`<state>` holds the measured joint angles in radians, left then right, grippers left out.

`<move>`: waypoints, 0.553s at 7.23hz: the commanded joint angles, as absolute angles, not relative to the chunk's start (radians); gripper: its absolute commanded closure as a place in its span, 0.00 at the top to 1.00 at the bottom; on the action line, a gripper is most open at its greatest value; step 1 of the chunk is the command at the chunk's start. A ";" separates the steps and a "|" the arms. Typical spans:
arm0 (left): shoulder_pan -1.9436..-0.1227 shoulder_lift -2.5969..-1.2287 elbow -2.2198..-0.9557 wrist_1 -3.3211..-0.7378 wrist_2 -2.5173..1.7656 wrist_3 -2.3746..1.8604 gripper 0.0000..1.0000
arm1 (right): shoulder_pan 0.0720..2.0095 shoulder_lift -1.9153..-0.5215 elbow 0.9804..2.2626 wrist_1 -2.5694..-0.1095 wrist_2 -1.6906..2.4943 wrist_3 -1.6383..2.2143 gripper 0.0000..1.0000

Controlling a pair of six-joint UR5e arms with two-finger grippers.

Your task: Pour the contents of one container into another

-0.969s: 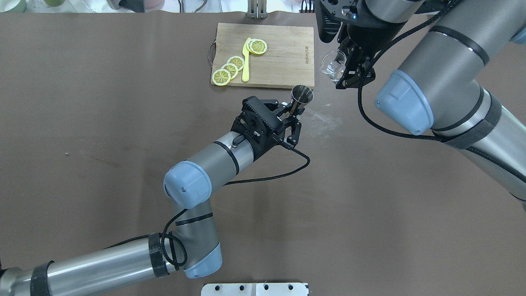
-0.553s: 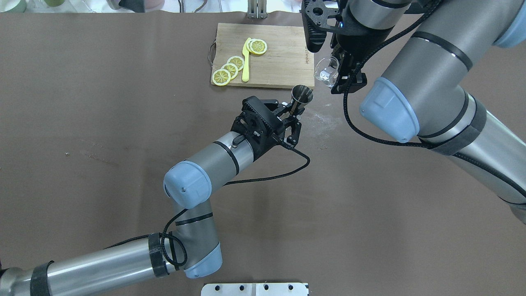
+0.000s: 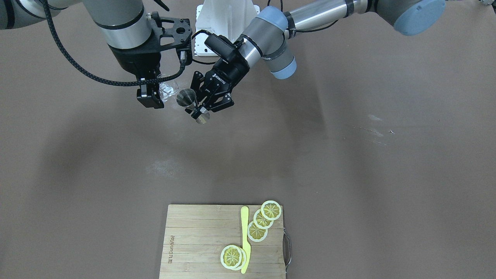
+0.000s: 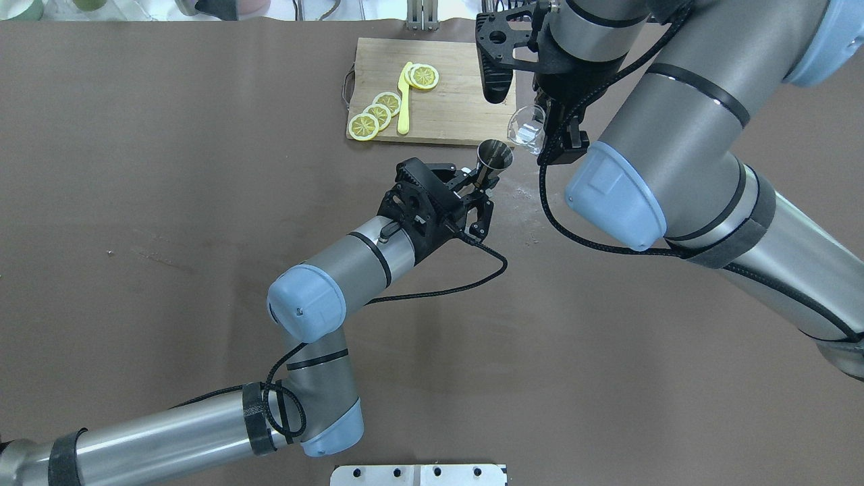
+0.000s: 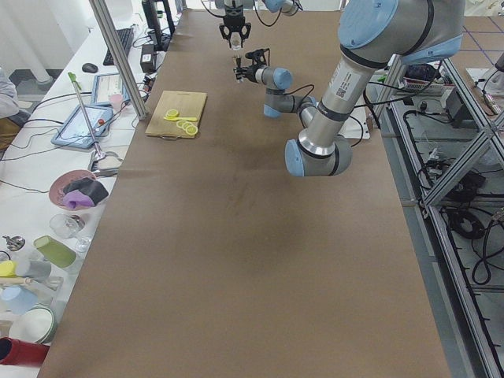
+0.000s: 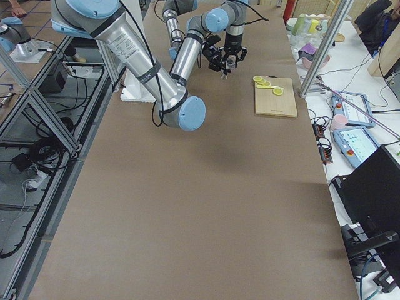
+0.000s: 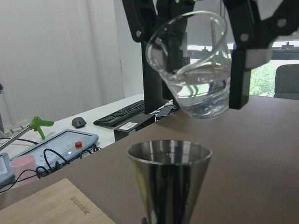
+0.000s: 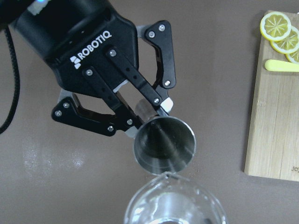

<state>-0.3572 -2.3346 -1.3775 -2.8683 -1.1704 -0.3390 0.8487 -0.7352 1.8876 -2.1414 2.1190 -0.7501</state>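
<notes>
My left gripper [image 4: 480,187] is shut on the waist of a steel jigger [image 4: 495,154], holding it upright above the brown table, mouth up. My right gripper [image 4: 542,133] is shut on a clear glass cup [image 4: 526,127] with clear liquid in its bottom. The glass cup [image 7: 198,65] hangs slightly tilted, just above and behind the jigger [image 7: 169,168]. In the right wrist view the glass cup's lip [image 8: 174,179] sits at the edge of the jigger's mouth [image 8: 164,143]. I see no stream of liquid. In the front-facing view the glass cup [image 3: 167,90] and jigger [image 3: 186,97] are side by side.
A wooden cutting board [image 4: 466,101] lies just beyond the jigger, carrying lemon slices [image 4: 376,113] and a yellow knife [image 4: 404,101]. A pale smear [image 4: 523,196] marks the table below the grippers. The robot's white base plate [image 4: 418,474] is at the near edge.
My right arm has carried the glass cup leftward, from beside the board's corner to right next to the jigger's mouth. The left arm and the jigger have stayed still.
</notes>
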 commanded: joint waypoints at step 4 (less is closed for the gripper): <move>-0.357 -2.335 -1.381 -2.870 -1.170 -0.339 0.00 | 0.818 -0.684 1.885 -2.256 2.054 -0.765 0.00</move>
